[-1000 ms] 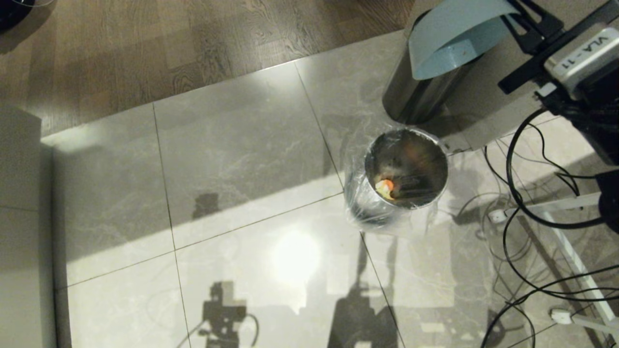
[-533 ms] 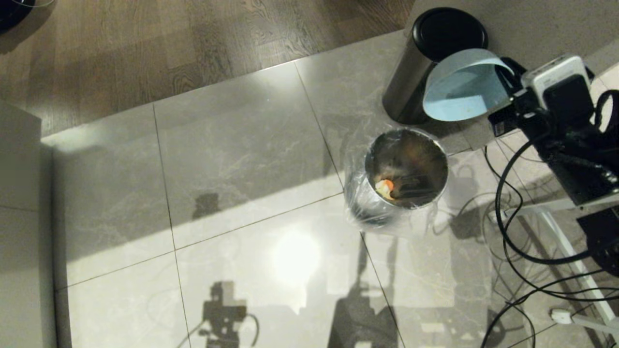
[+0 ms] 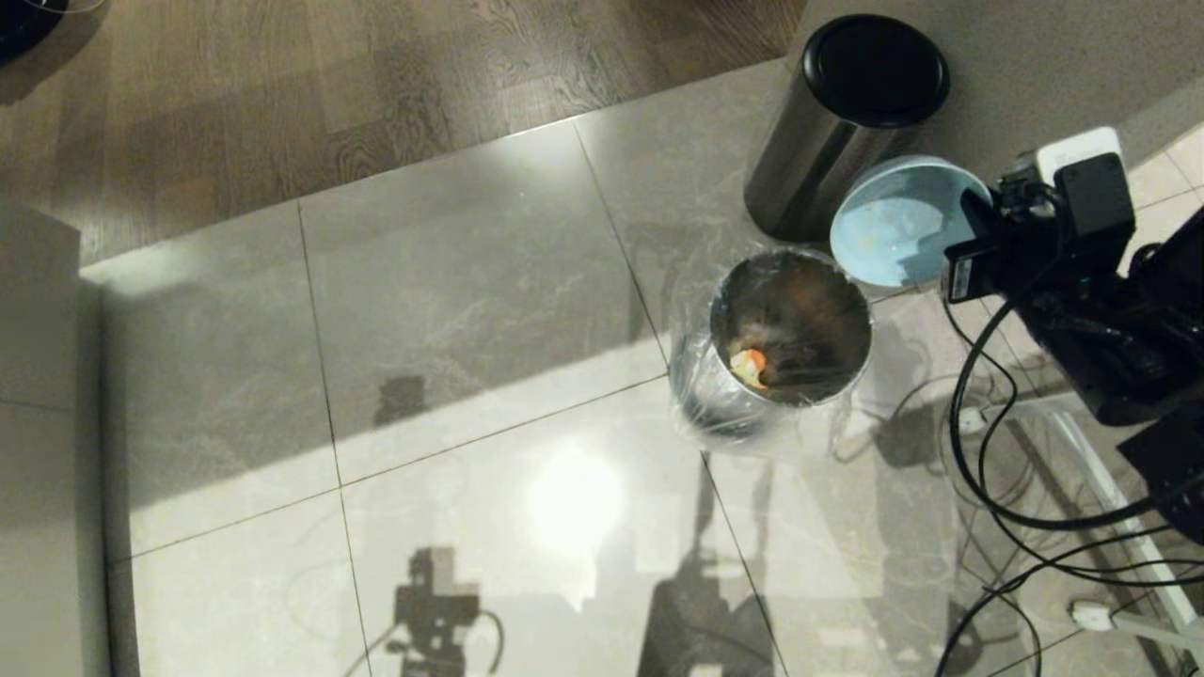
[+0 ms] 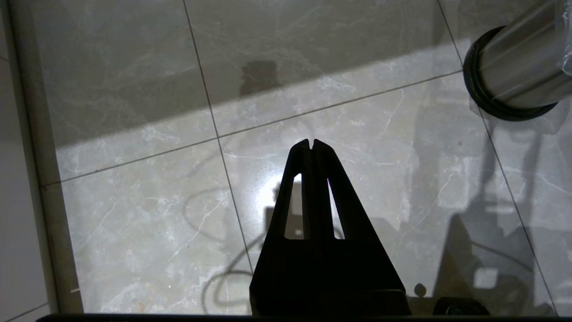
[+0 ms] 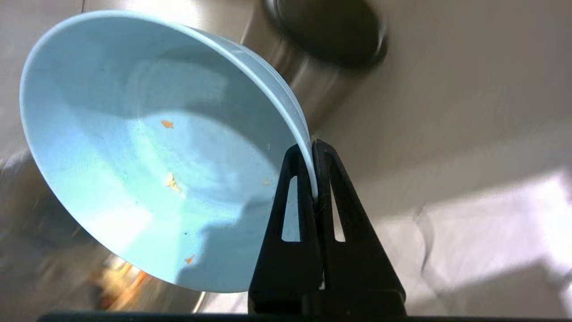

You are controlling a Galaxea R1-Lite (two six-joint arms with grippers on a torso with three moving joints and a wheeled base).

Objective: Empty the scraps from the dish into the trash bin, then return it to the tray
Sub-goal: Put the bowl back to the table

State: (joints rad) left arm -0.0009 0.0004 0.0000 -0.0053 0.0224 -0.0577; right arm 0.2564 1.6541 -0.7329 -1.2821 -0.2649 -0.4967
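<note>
The light-blue dish (image 3: 895, 224) (image 5: 152, 156) hangs by its rim from my right gripper (image 3: 969, 246) (image 5: 313, 150), which is shut on that rim. It faces up, just beyond and right of the trash bin (image 3: 788, 334), a small steel cylinder with a clear liner. Orange and yellow scraps (image 3: 750, 366) lie at the bin's bottom; only a few small crumbs (image 5: 172, 181) cling inside the dish. My left gripper (image 4: 311, 143) is shut and empty above bare floor tiles, with the bin's black base ring (image 4: 480, 87) off to its side. The tray is out of view.
A taller steel bin with a black top (image 3: 847, 113) stands just behind the small one, against a wall (image 3: 1035, 56). Black cables (image 3: 997, 451) and a white frame (image 3: 1110, 489) crowd the floor at the right. Wood flooring (image 3: 376, 75) lies beyond the tiles.
My right arm has swung the dish down and toward me, from in front of the black-topped bin to beside the small bin, rolling it from tipped to nearly face up.
</note>
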